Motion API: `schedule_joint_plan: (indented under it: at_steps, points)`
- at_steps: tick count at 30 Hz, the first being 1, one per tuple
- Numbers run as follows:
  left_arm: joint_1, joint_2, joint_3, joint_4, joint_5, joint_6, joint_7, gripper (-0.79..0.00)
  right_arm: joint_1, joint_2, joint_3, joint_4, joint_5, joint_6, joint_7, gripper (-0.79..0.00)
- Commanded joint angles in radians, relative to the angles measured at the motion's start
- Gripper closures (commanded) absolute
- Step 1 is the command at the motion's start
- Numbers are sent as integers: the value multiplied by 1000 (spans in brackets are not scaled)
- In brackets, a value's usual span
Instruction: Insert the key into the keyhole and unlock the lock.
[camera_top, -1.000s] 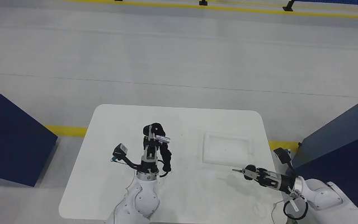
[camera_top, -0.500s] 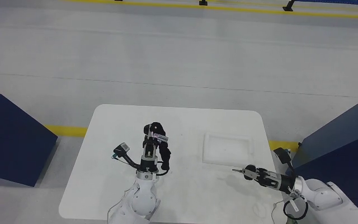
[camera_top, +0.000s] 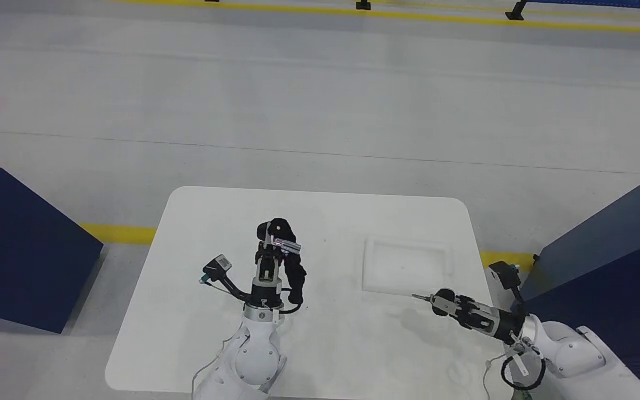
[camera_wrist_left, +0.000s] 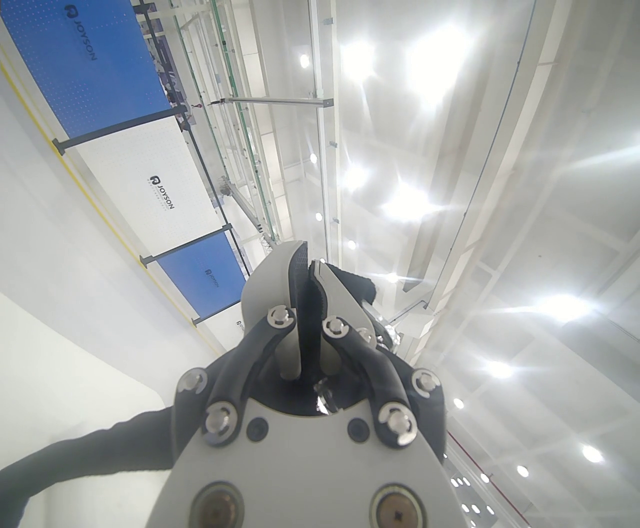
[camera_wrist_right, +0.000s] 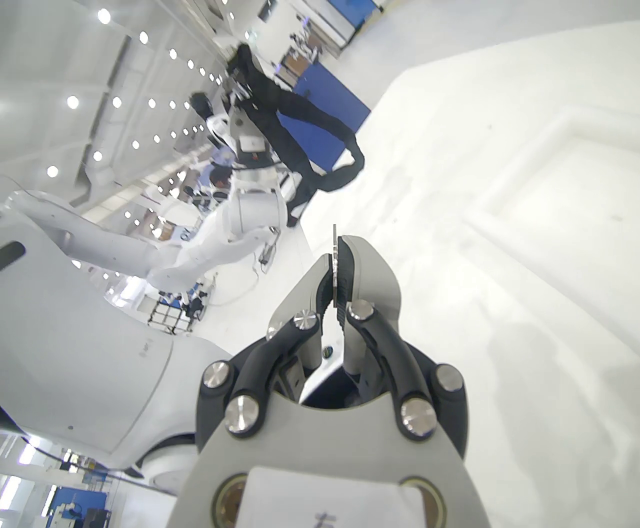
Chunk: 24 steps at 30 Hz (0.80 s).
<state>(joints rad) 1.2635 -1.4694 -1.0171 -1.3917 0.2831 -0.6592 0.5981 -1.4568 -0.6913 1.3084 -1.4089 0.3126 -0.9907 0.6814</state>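
Right fingers (camera_wrist_right: 370, 280) pinch the thin, stiff, likely slippery key (camera_wrist_right: 334, 237) by its head; left fingers (camera_wrist_left: 265, 295) clamp the lock (camera_top: 286, 243).

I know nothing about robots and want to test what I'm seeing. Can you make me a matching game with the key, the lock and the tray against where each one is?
Things:
1. key
2. lock
3. tray

Places:
A. lying flat on the white table
B. held high by the left gripper, which points at the ceiling
C. pinched in the right gripper, tip sticking out

Pairs: 1-C, 2-B, 3-A.
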Motion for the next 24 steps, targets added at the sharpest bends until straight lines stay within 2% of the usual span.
schedule_joint_plan:
  at_steps: [1,6,14,24]
  points:
    - [0,0,0,0,0,0,0,0,4,-9,-8,-25,-22,-8,-58,0]
    - [0,0,0,0,0,0,0,0,26,-33,-38,-89,-72,15,-160,0]
    - [0,0,0,0,0,0,0,0,79,-66,-106,-195,-125,76,-215,0]
    - [0,0,0,0,0,0,0,0,132,-107,-192,-252,-200,173,-269,0]
